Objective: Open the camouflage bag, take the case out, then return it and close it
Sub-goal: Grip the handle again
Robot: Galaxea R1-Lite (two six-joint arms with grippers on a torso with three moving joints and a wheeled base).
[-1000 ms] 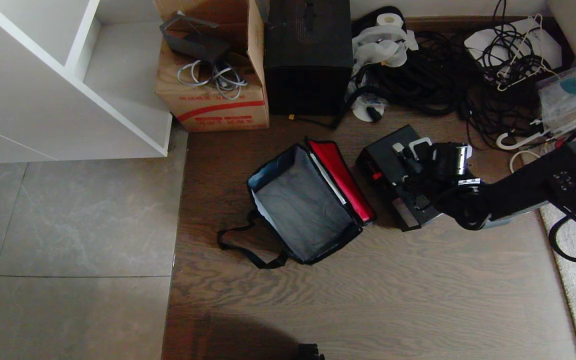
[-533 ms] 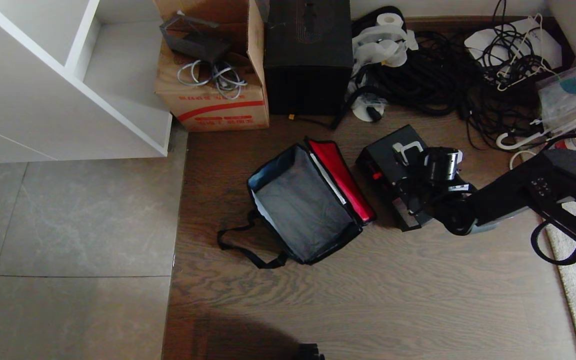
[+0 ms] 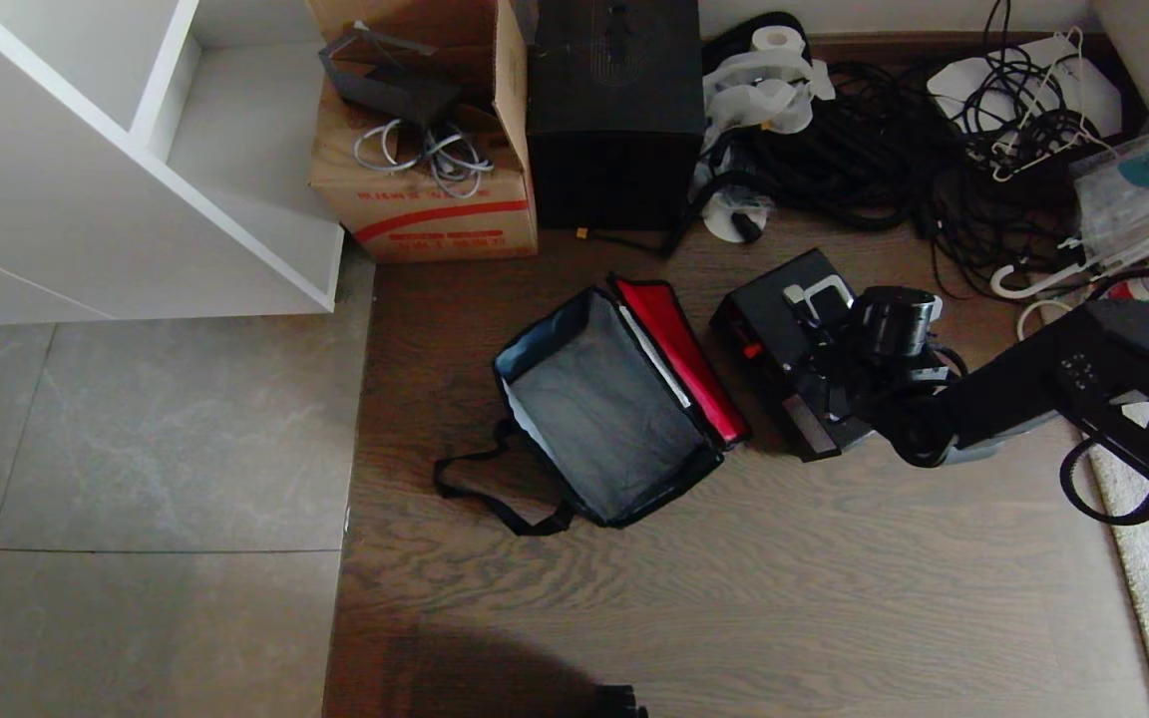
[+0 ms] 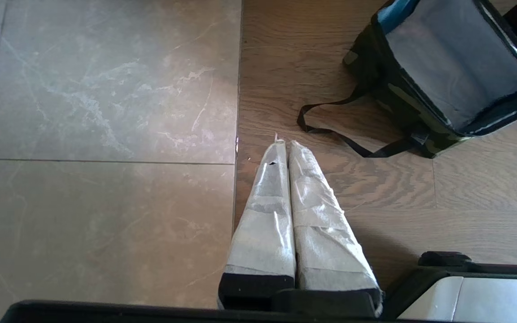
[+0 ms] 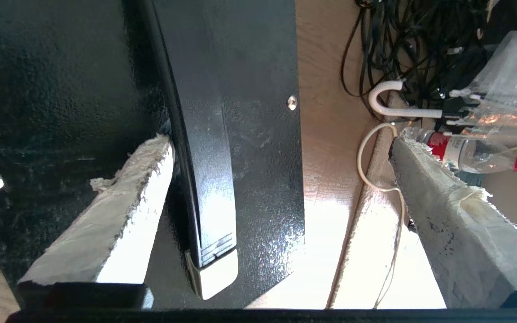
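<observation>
The camouflage bag (image 3: pixel 606 409) sits open on the wooden floor (image 3: pixel 734 598), its red-lined lid (image 3: pixel 679 359) flipped back toward the case (image 3: pixel 779 344) and its grey interior showing nothing inside. A black webbing strap (image 3: pixel 480 494) trails from the bag's near corner across the floor, on the side away from the case. The case lies flat on the floor just beside the bag, on the lid side, with a small red latch (image 3: pixel 751 351) on the edge that faces the bag. The right end effector (image 5: pixel 281 166) hovers directly over the case with its padded fingers (image 5: pixel 119 215) spread wide: in the right wrist view one finger is over the case's black top next to the handle (image 5: pixel 204 148), and the other is out past the case's edge, over bare floor; nothing is gripped between them. The handle's silver end (image 5: pixel 213 271) shows between the two fingers. Beyond the case from the bag lie tangled black cables (image 3: pixel 894 140), a white hook (image 5: pixel 397 101) and a red-capped plastic bottle (image 5: pixel 474 154). Behind the bag stand a red-striped cardboard box (image 3: pixel 425 189) and a taller black upright box (image 3: pixel 614 110). The left end effector (image 4: pixel 283 146) hangs near the bag's strap, over the seam where the wood meets grey tile (image 4: pixel 106 134), its wrapped fingers pressed together and holding nothing.
</observation>
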